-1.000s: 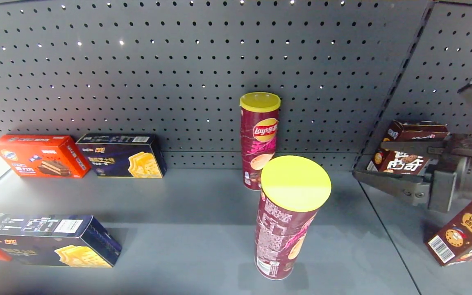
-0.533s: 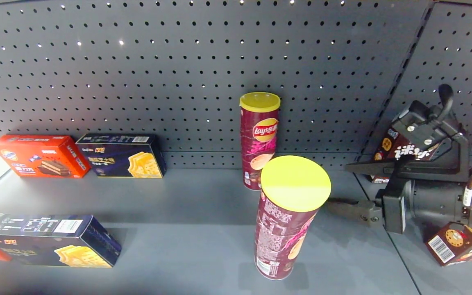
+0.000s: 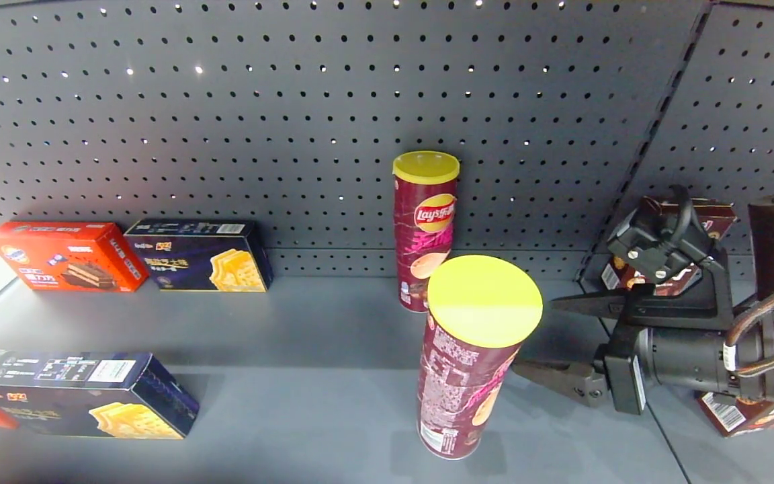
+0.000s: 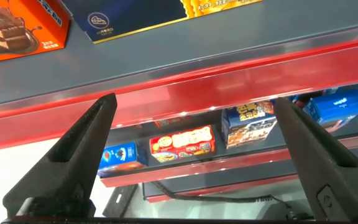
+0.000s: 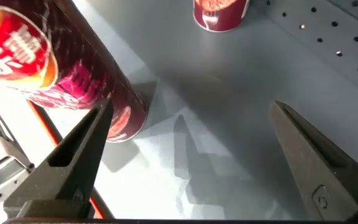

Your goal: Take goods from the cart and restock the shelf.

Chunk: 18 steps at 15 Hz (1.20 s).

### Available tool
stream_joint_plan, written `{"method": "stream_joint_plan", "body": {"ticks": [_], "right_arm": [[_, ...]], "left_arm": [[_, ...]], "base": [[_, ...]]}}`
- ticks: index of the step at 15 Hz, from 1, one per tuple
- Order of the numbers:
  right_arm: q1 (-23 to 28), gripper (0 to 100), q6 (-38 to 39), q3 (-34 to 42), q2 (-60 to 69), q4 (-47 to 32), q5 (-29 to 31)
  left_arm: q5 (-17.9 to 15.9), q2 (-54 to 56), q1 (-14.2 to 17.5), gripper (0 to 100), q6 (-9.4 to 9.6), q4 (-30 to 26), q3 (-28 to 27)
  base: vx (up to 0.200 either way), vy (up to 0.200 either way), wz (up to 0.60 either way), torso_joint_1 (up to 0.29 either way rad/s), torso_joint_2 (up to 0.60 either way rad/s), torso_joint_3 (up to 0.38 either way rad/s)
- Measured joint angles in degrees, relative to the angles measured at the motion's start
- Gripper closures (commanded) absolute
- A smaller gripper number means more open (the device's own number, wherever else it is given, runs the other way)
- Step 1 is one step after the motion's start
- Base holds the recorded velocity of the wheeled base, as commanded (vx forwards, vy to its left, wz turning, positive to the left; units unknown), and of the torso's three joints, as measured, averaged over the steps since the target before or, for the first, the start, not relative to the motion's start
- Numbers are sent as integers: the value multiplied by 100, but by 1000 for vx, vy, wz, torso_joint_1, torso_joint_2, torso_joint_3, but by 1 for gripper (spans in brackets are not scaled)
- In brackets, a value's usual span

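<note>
Two maroon chip cans with yellow lids stand upright on the grey shelf (image 3: 306, 323). The back can (image 3: 425, 228) is against the pegboard; the front can (image 3: 474, 356) is nearer the shelf edge. My right gripper (image 3: 533, 336) is open just to the right of the front can, level with its upper half and not touching it. In the right wrist view its gripper (image 5: 192, 109) has bare shelf between its fingers, with the front can (image 5: 73, 81) beside one finger and the back can (image 5: 219, 12) farther off. My left gripper (image 4: 194, 102) is open and empty below the shelf's front edge.
A red box (image 3: 68, 255) and a navy cracker box (image 3: 202, 254) sit at the back left, another navy box (image 3: 84, 396) at the front left. Brown cookie boxes (image 3: 656, 218) lie in the right bay behind my right arm. Lower shelves hold small boxes (image 4: 182, 144).
My right gripper has come leftward and lower out of the right bay, up beside the front can. The cans and boxes have not moved.
</note>
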<state>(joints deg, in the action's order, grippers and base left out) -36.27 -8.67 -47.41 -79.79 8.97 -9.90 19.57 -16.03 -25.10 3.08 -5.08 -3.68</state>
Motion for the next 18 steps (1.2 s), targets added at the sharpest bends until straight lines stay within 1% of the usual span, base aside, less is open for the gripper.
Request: {"method": "stream_joint_plan", "body": {"ticks": [5, 8, 10, 14, 18], "right_arm": [[0, 0, 0, -5, -210, 184, 0], [-9, 0, -2, 2, -266, 189, 0], [-11, 0, -44, 11, -277, 191, -2], [-174, 0, -69, 41, -282, 195, -9], [-295, 0, -68, 277, -232, 246, -13]], "left_arm": [[0, -33, -4, 0, -9, -2, 0], [0, -37, -1, 0, -79, -2, 0], [0, -39, 9, 0, -88, -4, 0], [0, -41, 9, 0, -95, 0, 0], [0, -41, 22, 0, -98, 0, 0]], "base": [[0, 0, 0, 0, 0, 0], [0, 0, 0, 0, 0, 0], [0, 0, 0, 0, 0, 0], [0, 0, 0, 0, 0, 0], [0, 0, 0, 0, 0, 0]]}}
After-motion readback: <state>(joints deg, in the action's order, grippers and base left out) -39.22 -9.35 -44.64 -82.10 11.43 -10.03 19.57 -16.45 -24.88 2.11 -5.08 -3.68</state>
